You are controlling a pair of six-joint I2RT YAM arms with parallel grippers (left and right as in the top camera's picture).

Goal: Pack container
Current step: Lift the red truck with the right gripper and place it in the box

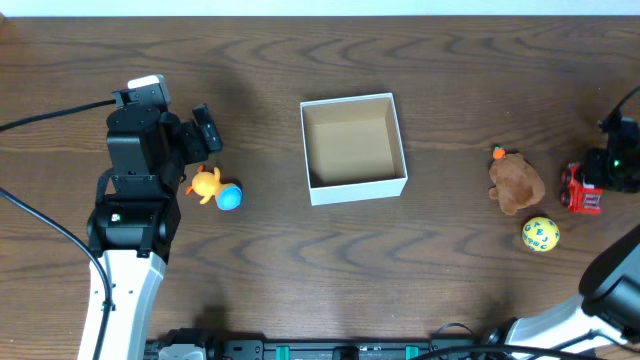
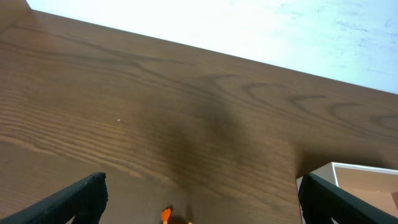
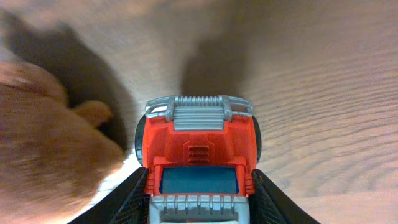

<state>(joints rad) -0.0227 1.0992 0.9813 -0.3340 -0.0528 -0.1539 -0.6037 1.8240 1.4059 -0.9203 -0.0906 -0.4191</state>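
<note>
Over the middle of the surface, in the overhead view, the container sits open-topped with its brown floor bare; nothing has been packed yet. The toys lie well apart from it on both sides, so each arm has its own lot. The left end effector hangs above an orange duck with a blue ball at its side. To the right lie a brown plush and a yellow ball, and the right end effector is at a red truck.

Left wrist view: the two fingers stand wide at the bottom corners, released, holding nothing. A scrap of orange peeks up between them, so the duck lies just below the gap, though the gripper is tilted and not lined up for a descent. One white corner of the container shows at lower right.

Right wrist view: the truck fills the gap, with both fingers lying against its flanks. It is sharp while the wood and plush behind are smeared, so I judge this end effector clenched on the truck, first in line for the container.
</note>
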